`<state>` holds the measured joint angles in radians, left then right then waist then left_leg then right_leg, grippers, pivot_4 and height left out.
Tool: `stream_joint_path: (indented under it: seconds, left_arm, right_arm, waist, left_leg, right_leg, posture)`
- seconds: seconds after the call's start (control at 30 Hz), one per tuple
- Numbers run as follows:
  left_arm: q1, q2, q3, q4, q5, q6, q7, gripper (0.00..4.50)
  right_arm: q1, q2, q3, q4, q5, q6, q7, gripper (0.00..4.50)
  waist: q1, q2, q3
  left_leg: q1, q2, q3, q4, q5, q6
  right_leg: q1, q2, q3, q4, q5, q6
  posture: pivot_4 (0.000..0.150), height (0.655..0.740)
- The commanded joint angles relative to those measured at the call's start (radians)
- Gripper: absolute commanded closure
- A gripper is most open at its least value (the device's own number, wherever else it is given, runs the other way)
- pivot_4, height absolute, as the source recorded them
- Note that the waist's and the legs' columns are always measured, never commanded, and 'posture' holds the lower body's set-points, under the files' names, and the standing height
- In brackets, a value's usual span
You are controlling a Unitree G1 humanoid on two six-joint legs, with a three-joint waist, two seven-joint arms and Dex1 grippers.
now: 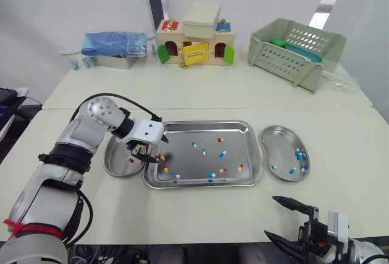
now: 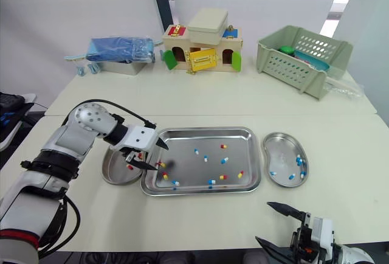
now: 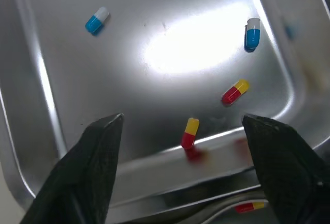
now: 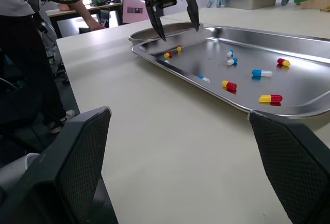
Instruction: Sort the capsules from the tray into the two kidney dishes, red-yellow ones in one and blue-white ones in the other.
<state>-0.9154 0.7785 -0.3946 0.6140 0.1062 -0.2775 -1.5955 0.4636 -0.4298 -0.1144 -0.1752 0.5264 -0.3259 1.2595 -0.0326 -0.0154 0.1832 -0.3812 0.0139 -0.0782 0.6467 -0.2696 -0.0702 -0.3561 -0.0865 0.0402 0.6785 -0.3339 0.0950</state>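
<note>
The left gripper (image 4: 179,31), fingers spread, hovers over the tray's (image 1: 206,123) left end above a red-yellow capsule (image 3: 190,132). Blue-white capsules (image 1: 299,154) lie in the right kidney dish (image 1: 276,134). The right gripper (image 1: 271,216), fingers spread, hangs at the table's front edge.

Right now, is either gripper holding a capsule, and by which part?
Nothing is held: left gripper and right gripper are both open and empty.
</note>
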Motion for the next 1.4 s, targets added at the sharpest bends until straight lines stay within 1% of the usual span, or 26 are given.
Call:
stream_joint_path:
  seconds: [0.03, 0.27, 0.4, 0.77, 0.97, 1.07, 1.1, 1.13, 1.23, 1.27, 1.4]
  left_arm:
    - [-0.047, -0.009, -0.027, 0.036, 0.055, -0.043, -0.004, 2.24]
    - [-0.071, -0.022, -0.075, 0.037, 0.153, -0.030, -0.002, 2.24]
    - [-0.063, -0.030, -0.088, 0.032, 0.188, -0.024, 0.017, 2.24]
    - [-0.054, -0.060, -0.109, 0.001, 0.255, -0.014, 0.050, 2.24]
    - [-0.043, -0.064, -0.118, -0.030, 0.263, -0.008, 0.034, 2.24]
    - [-0.038, -0.062, -0.118, -0.040, 0.263, -0.004, 0.029, 2.77]
    - [-0.036, -0.062, -0.118, -0.043, 0.261, -0.003, 0.026, 3.02]
    - [-0.034, -0.061, -0.119, -0.046, 0.260, -0.003, 0.023, 3.39]
    - [-0.030, -0.058, -0.119, -0.053, 0.259, -0.003, 0.018, 4.30]
    - [-0.029, -0.058, -0.118, -0.054, 0.259, -0.004, 0.016, 4.44]
    - [-0.022, -0.062, -0.109, -0.060, 0.243, -0.009, 0.014, 4.44]
  right_arm:
    - [0.022, 0.002, 0.007, -0.038, -0.003, -0.028, -0.020, 0.00]
    - [0.034, 0.007, 0.028, -0.034, -0.012, -0.056, -0.049, 0.00]
    - [0.041, 0.011, 0.038, -0.038, -0.014, -0.067, -0.065, 0.00]
    - [0.039, -0.019, 0.053, -0.133, -0.013, -0.006, -0.145, 0.00]
    - [0.039, -0.028, 0.058, -0.156, -0.014, 0.009, -0.169, 0.00]
    - [0.040, -0.027, 0.061, -0.160, -0.016, 0.009, -0.178, 0.00]
    - [0.041, -0.027, 0.062, -0.162, -0.016, 0.010, -0.181, 0.00]
    - [0.043, -0.027, 0.063, -0.164, -0.015, 0.010, -0.183, 0.00]
    - [0.048, -0.028, 0.066, -0.169, -0.016, 0.011, -0.187, 0.00]
    - [0.048, -0.029, 0.067, -0.171, -0.016, 0.013, -0.189, 0.00]
    - [0.045, -0.033, 0.071, -0.178, -0.018, 0.019, -0.198, 0.00]
  waist:
    - [0.000, 0.000, 0.000]
    - [-0.001, 0.000, 0.000]
    - [-0.004, 0.000, 0.000]
    - [-0.002, 0.000, 0.000]
    - [0.000, 0.000, 0.000]
    - [0.000, 0.000, 0.000]
    - [0.000, 0.000, 0.000]
    - [0.000, 0.000, 0.000]
    - [0.000, 0.000, 0.000]
    - [0.000, 0.000, 0.000]
    - [0.000, 0.000, -0.001]
  left_leg:
    - [0.000, 0.000, 0.000, 0.000, 0.000, 0.000]
    - [0.000, 0.000, 0.000, 0.000, 0.000, 0.000]
    - [0.000, 0.000, 0.000, 0.000, 0.000, 0.000]
    - [0.001, 0.000, -0.001, 0.000, 0.000, 0.000]
    - [0.002, 0.000, -0.001, 0.000, 0.000, 0.000]
    - [0.002, 0.000, -0.001, 0.000, 0.000, 0.000]
    - [0.002, 0.000, -0.001, 0.000, 0.000, 0.000]
    - [0.002, 0.000, -0.001, 0.000, 0.000, 0.000]
    - [0.002, 0.000, -0.001, 0.000, 0.000, 0.000]
    - [0.002, 0.000, -0.001, 0.000, 0.000, 0.000]
    - [0.002, 0.000, -0.001, 0.000, 0.000, 0.000]
  right_leg:
    - [0.000, 0.000, 0.000, 0.000, 0.000, 0.000]
    - [0.000, 0.000, 0.000, 0.000, 0.000, 0.000]
    - [0.000, 0.000, 0.000, 0.000, 0.000, 0.000]
    - [0.000, 0.000, 0.000, 0.000, 0.000, 0.000]
    - [0.002, 0.000, 0.000, 0.000, 0.000, 0.000]
    - [0.002, 0.000, 0.000, 0.000, 0.000, 0.000]
    - [0.002, 0.000, 0.000, 0.000, 0.000, 0.000]
    - [0.002, 0.000, 0.000, 0.000, 0.000, 0.000]
    - [0.002, 0.000, 0.000, 0.000, 0.000, 0.000]
    - [0.002, 0.000, 0.000, 0.000, 0.000, 0.000]
    - [0.002, 0.000, 0.000, 0.000, 0.000, 0.000]
  posture:
    - [0.150, 0.7400]
    - [0.150, 0.7400]
    - [0.150, 0.7400]
    - [0.150, 0.7400]
    - [0.150, 0.7400]
    - [0.150, 0.7400]
    - [0.150, 0.7400]
    - [0.150, 0.7400]
    - [0.150, 0.7400]
    - [0.150, 0.7400]
    - [0.150, 0.7400]
